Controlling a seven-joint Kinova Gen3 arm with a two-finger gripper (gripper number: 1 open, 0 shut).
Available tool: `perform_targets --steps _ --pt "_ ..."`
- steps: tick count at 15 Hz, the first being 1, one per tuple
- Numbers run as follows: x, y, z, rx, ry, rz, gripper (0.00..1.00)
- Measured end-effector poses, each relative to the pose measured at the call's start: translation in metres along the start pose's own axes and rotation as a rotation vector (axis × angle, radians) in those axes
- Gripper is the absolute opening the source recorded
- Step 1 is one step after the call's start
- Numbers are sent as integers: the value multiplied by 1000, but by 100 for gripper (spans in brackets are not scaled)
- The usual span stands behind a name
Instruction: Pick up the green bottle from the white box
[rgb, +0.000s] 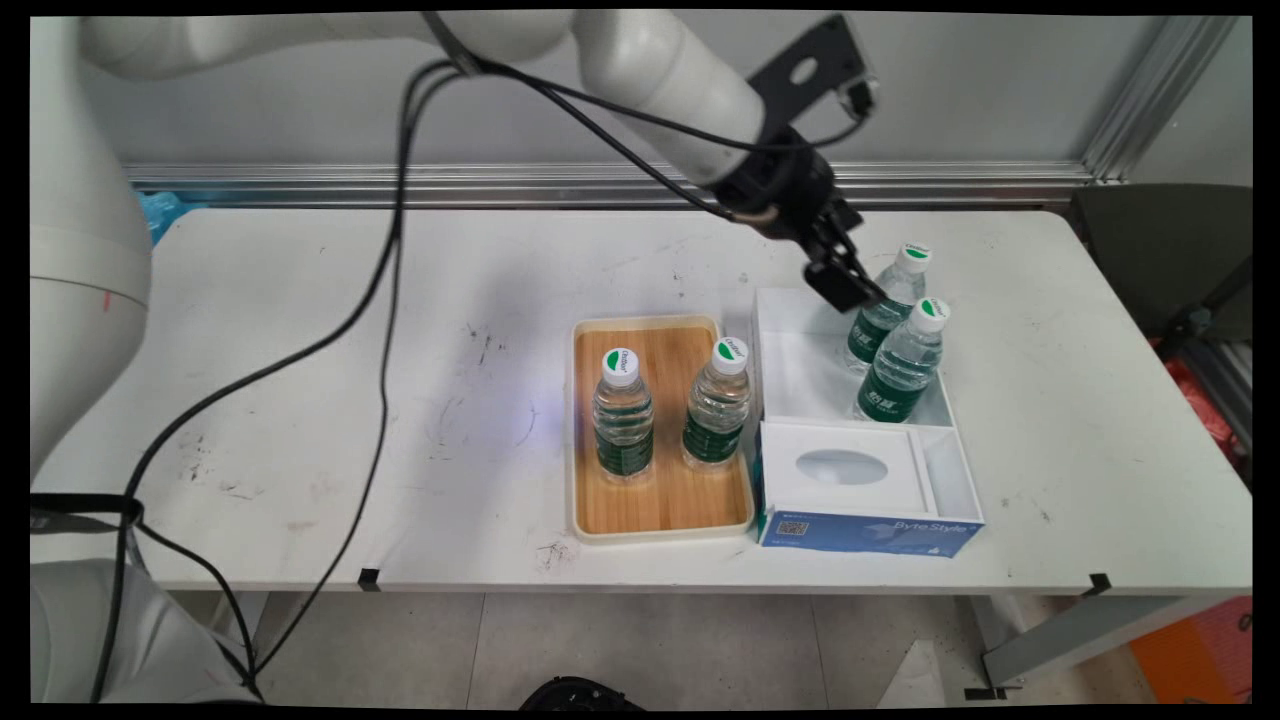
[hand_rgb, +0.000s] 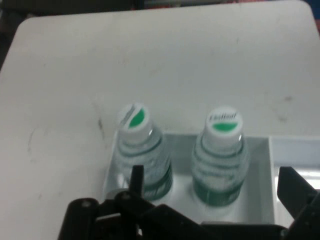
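1. Nearest the camera in the main view, at lower right of centre, lay a blue and white carton (rgb: 866, 532) marked "ByteStyle", its white insert with an oval cut-out facing up. It formed the near end of a white open box (rgb: 790, 380) on the desk (rgb: 300, 400).
2. Just left of the box, touching or nearly touching it, sat a wooden tray (rgb: 660, 500) with a cream rim. Two clear water bottles stood upright on it: a left tray bottle (rgb: 622, 415) and a right tray bottle (rgb: 718, 405), both with green labels and white caps.
3. In the far right part of the white box stood two more upright bottles, close together: a far box bottle (rgb: 886, 300) and a near box bottle (rgb: 900, 365).
4. The black tool (rgb: 840, 275) hung in the upper right of the frame, tilted down and to the right, just above and to the left of the far box bottle, near it but not touching.
5. In the hand view the two box bottles stood side by side in the lower centre, long axes upright, caps towards the camera: one (hand_rgb: 142, 160) at left, one (hand_rgb: 220, 165) at right.
6. The tool's fingers (hand_rgb: 295, 190) rose spread wide at the bottom edge, holding nothing; the right-hand bottle lay between them, the left-hand one beside the left finger.
7. Black cables (rgb: 385, 330) draped from the arm across the left of the frame.
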Motion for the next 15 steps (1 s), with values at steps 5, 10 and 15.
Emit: perform_targets --steps 5,10,15 --pt "-3 12 45 -22 10 -47 100" --pt "-5 19 73 -30 15 -77 100" --pt "-9 26 99 -37 9 -119 100"
